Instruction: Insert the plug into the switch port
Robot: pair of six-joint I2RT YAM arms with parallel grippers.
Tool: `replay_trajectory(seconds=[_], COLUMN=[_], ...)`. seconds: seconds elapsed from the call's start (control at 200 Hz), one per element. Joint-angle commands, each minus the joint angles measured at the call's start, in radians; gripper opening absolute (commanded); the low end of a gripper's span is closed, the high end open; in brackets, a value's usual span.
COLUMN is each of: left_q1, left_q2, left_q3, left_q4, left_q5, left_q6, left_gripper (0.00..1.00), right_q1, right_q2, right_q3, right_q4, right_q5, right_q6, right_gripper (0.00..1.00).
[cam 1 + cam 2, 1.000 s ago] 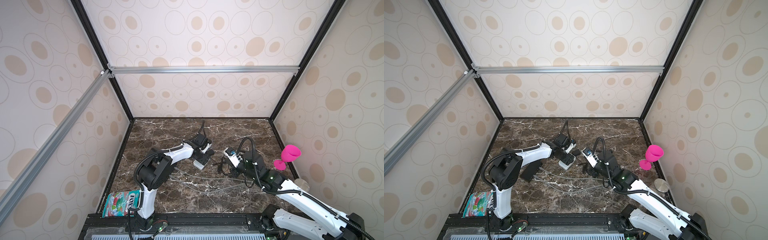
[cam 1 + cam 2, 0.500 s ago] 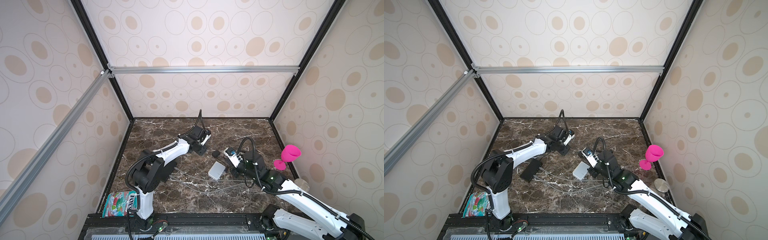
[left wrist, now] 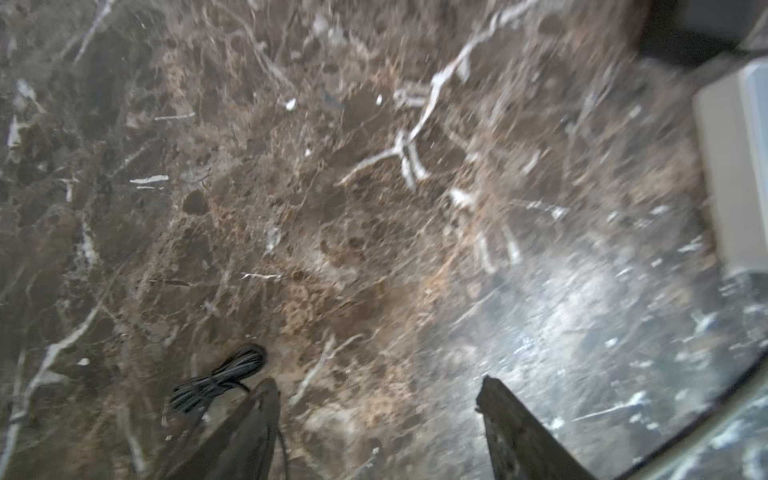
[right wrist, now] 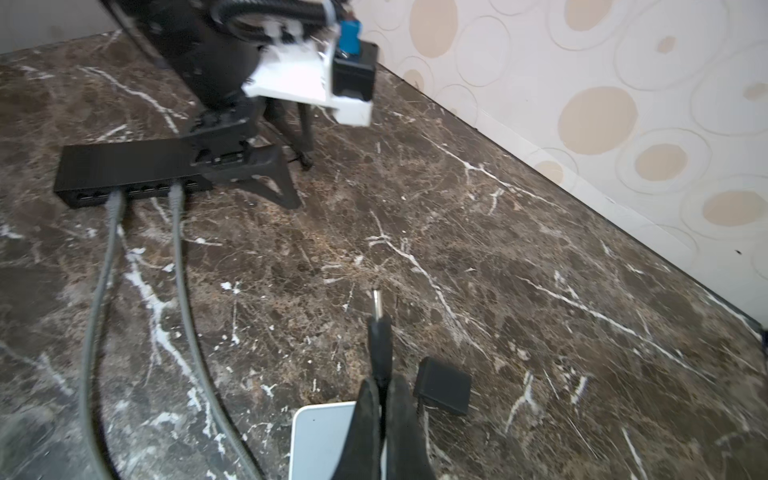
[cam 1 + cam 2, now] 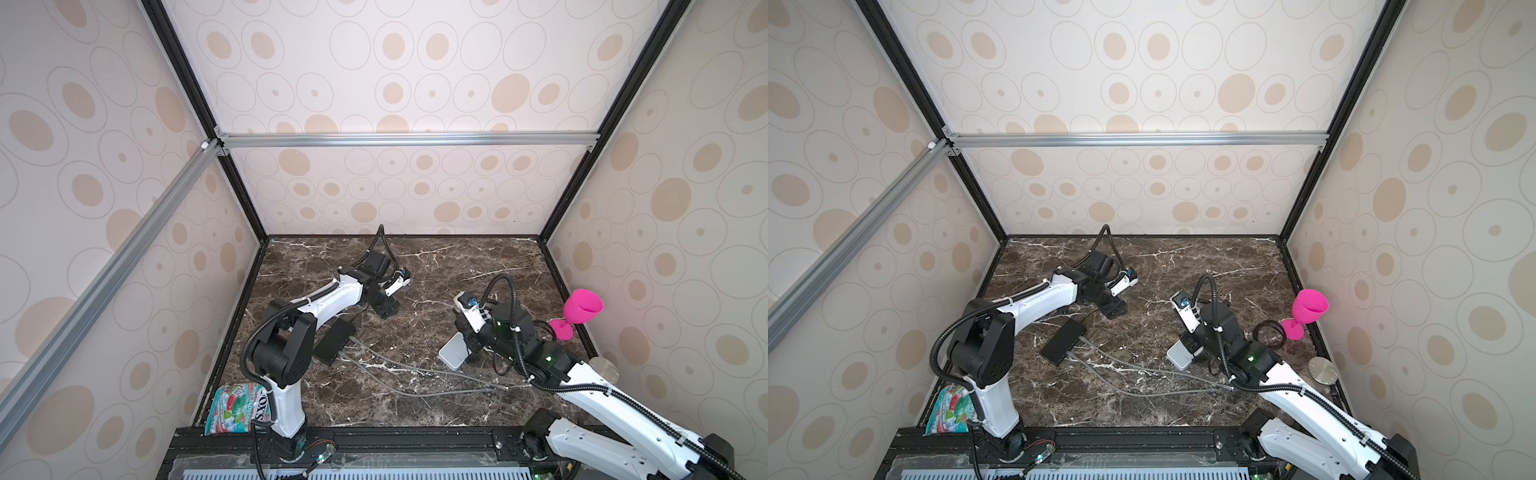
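Transport step: right fingers (image 4: 365, 415) pinch the barrel plug (image 4: 379, 328), tip out, over the worktop (image 4: 498, 270) well short of the black switch (image 4: 124, 168) (two grey cables (image 4: 104, 257) already in), left fingers (image 3: 257, 419) stand spread and empty, and the next move calls for aligning with the power port, seemingly on a hidden face.

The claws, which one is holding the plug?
The right claw, shut on the black plug; the left claw stands open, holding nothing.
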Motion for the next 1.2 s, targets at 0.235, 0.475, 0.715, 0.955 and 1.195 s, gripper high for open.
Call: replay_trajectory(seconds=[0.235, 0.475, 0.715, 0.955, 1.195], left_q1=[-0.307, -0.473, -0.544, -0.566, -0.594], left_q2=[-0.062, 0.129, 0.293, 0.355, 0.325], left_q3=[-0.082, 0.087, 0.258, 0.311, 0.274], left_q4=[0.323, 0.261, 0.098, -0.005, 0.057], left_q5=[-0.073, -0.303, -0.391, -0.438, -0.296], left_q6=[-0.454, -0.742, -0.758, -0.743, -0.753], left_gripper=[0.91, 0.98, 0.98, 0.98, 0.98], right_q1=[-0.207, -0.212, -0.223, -0.235, -0.241], right_q2=[0.032, 0.049, -0.028, -0.050, -0.053], right_q3=[0.123, 0.115, 0.048, 0.020, 0.011], right_q4=[-0.056, -0.083, -0.078, -0.059, -0.046], right_q5=[0.393, 0.508, 0.485, 0.443, 0.419], right_q6=[0.210, 0.315, 0.317, 0.319, 0.324], right_gripper=[0.00, 0.00, 0.00, 0.00, 0.00])
